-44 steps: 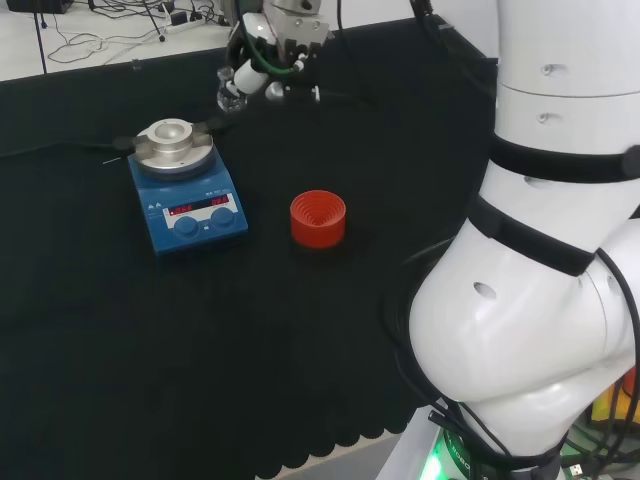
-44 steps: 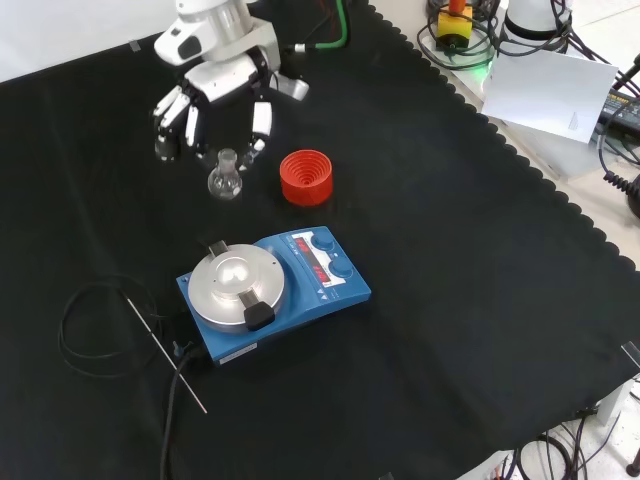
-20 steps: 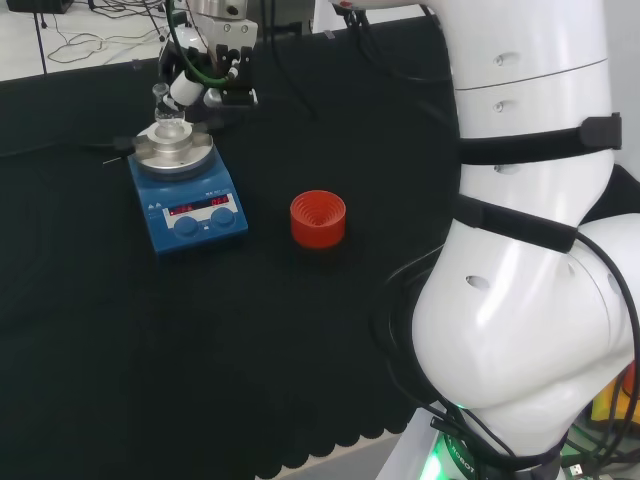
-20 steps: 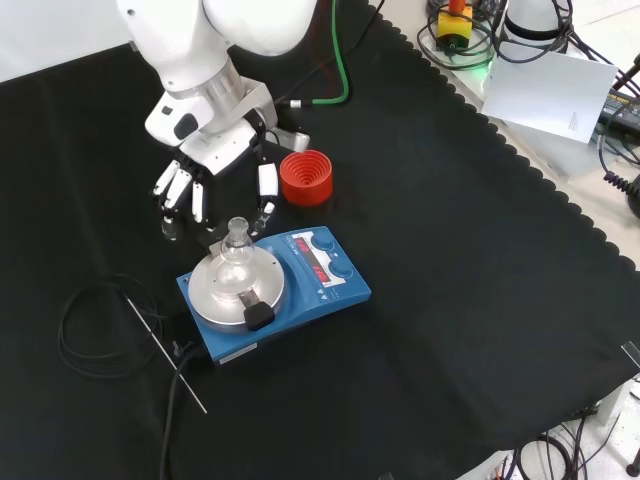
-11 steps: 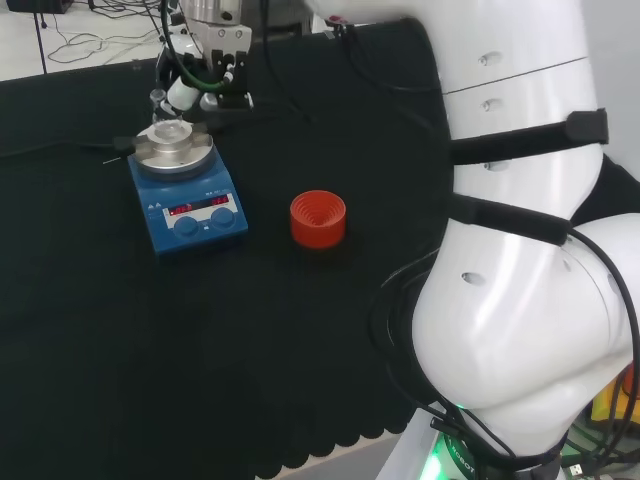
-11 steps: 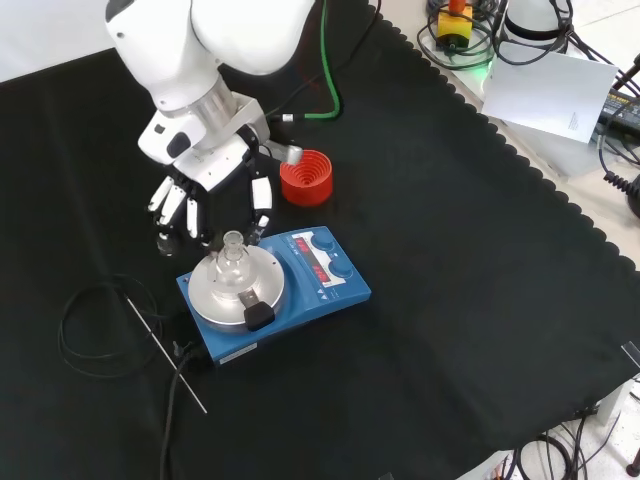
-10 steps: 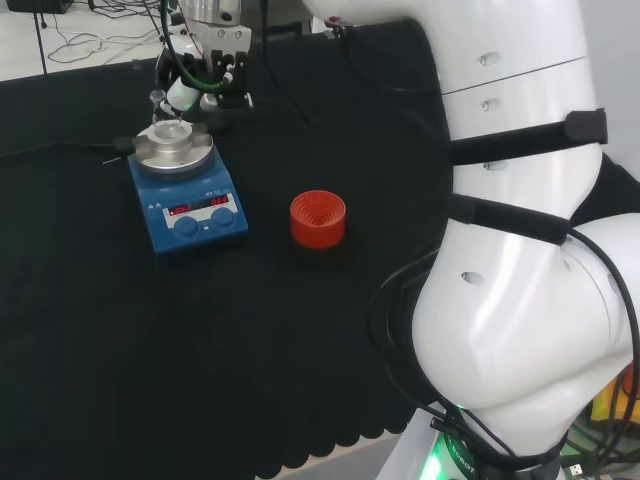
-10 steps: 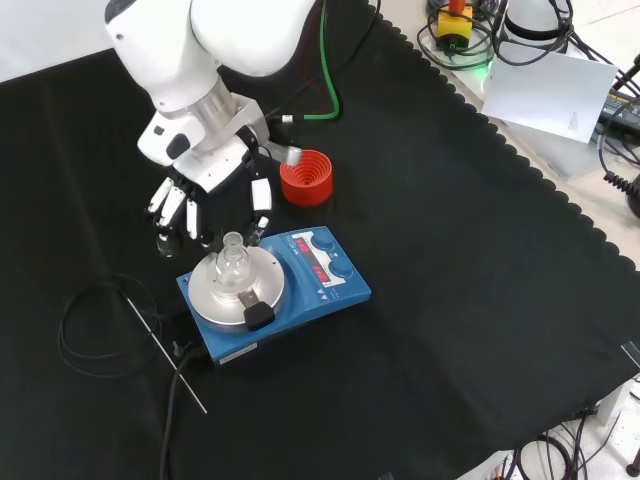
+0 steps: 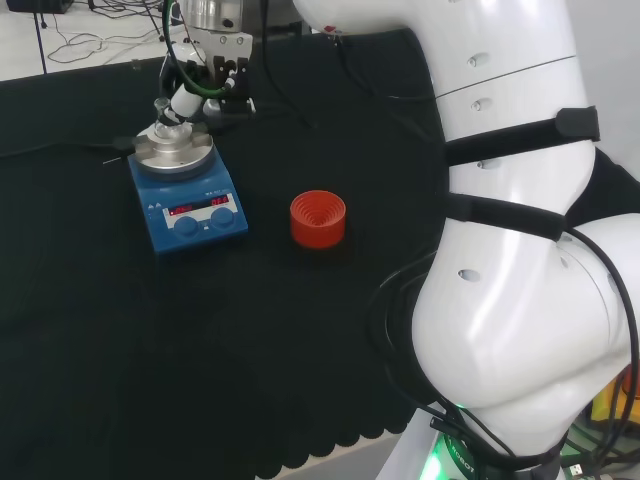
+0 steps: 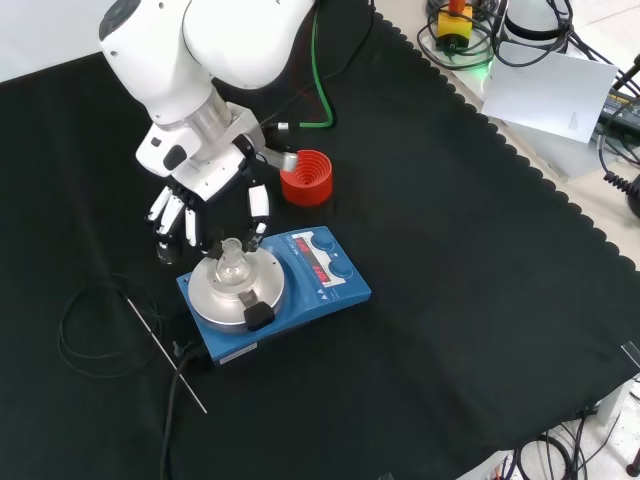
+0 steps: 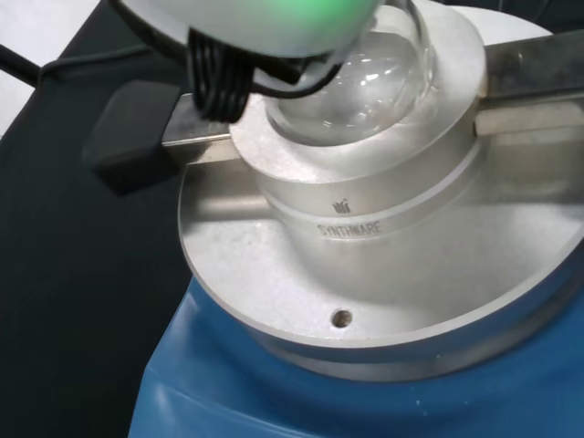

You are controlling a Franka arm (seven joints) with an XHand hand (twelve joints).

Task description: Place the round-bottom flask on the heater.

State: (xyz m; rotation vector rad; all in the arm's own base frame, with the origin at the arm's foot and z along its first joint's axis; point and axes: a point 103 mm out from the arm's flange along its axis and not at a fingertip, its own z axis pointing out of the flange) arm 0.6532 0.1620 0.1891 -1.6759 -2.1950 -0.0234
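Observation:
The clear round-bottom flask [image 10: 232, 265] stands upright with its bulb in the bowl of the silver block [image 10: 236, 297] on the blue heater [image 10: 322, 276]. The wrist view shows the flask's bulb [image 11: 365, 84] seated in that block [image 11: 365, 228]. My hand [image 10: 205, 185] hangs just behind and above the flask, its fingers and thumb reaching down on either side of the neck. In the head view a fingertip [image 9: 182, 102] of the hand [image 9: 215, 60] lies against the neck of the flask [image 9: 163, 128]. A blurred black part of the hand [image 11: 219, 82] shows beside the bulb.
A red ribbed stand [image 10: 305, 176] sits on the cloth just beyond the heater, close to my hand. A coiled black cable [image 10: 95, 330] and a thin rod [image 10: 165, 352] lie at the heater's left in the front view. The cloth's scalloped edge [image 10: 560, 215] runs along the right.
The flask was carried from beside the red stand and lowered into the heater's block. Over the last half second the hand has sunk slightly; the flask has sunk with it into the bowl.

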